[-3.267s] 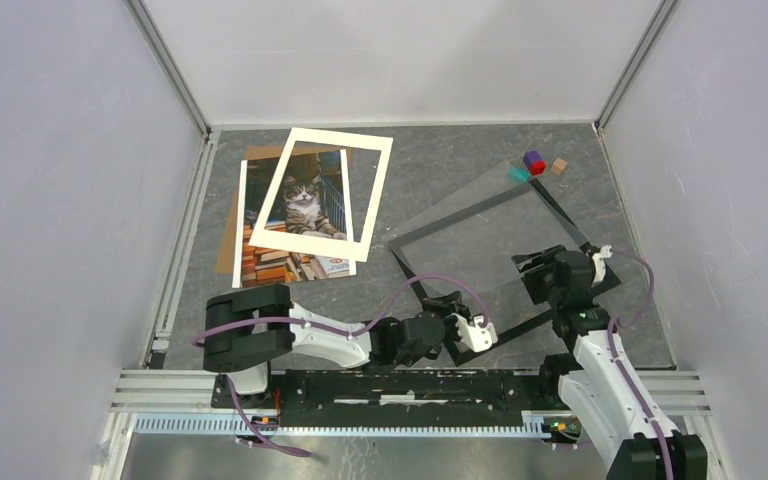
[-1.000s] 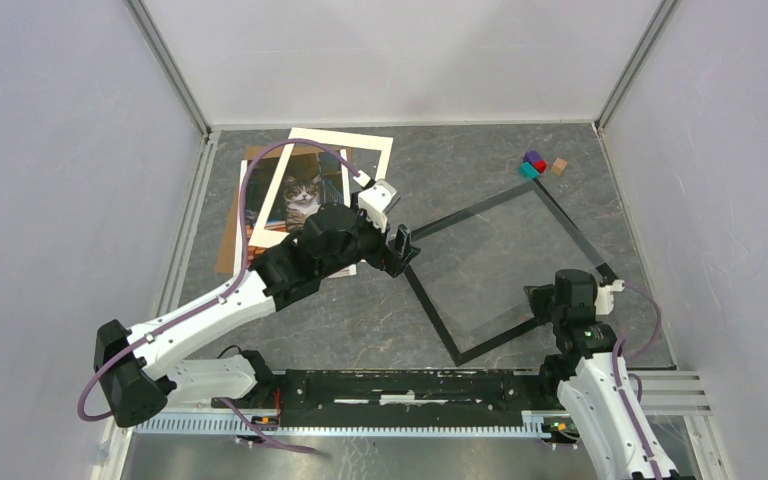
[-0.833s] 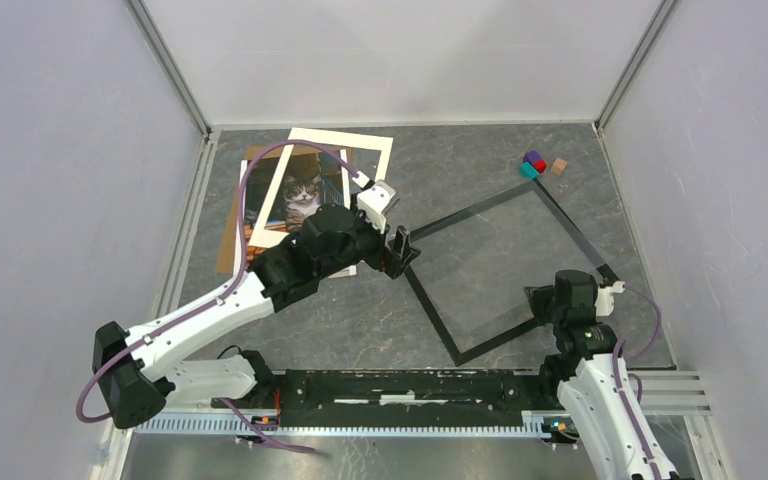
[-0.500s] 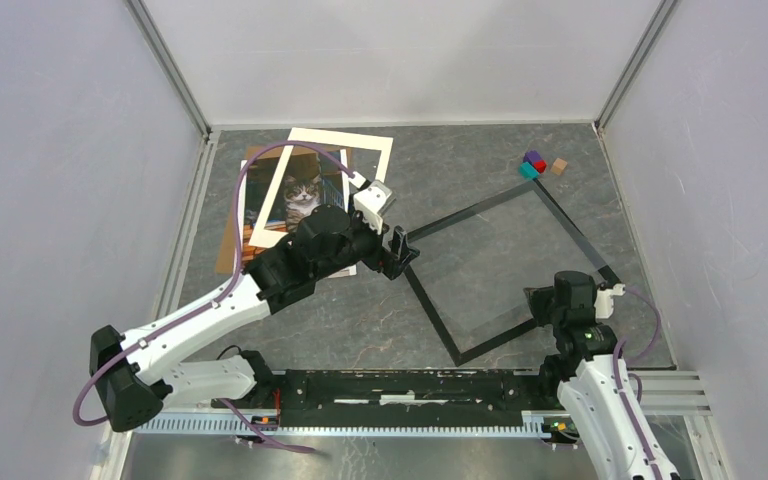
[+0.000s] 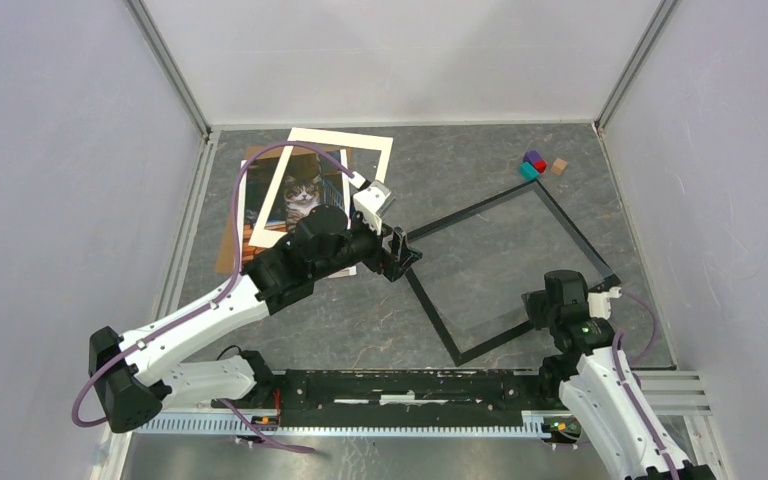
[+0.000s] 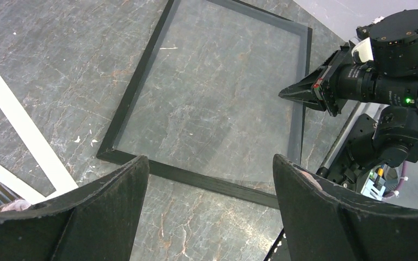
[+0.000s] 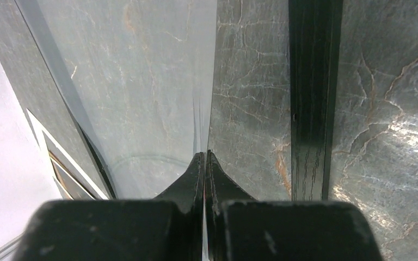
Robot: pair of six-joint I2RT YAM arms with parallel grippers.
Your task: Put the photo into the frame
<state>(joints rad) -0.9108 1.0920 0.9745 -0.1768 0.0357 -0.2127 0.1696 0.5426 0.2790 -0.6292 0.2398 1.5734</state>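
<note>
The frame lies flat as a black diamond right of centre; its near bar lies well below my left fingers. My left gripper hovers open over the frame's left corner with nothing in it. The photo, a tabby cat print, lies at the back left under the white mat, partly hidden by my left arm. My right gripper sits at the frame's near right side, shut on the edge of the clear sheet. Its closed tips are beside the frame's bar.
A white mat and a brown backing board lie with the photo at the back left. Small coloured blocks sit by the frame's far corner. White walls close in three sides.
My left arm has swung from the near edge out to the frame's left corner and now barely drifts. The clear sheet, earlier tilted up, now lies low over the frame. My right gripper edged slightly toward the near edge.
</note>
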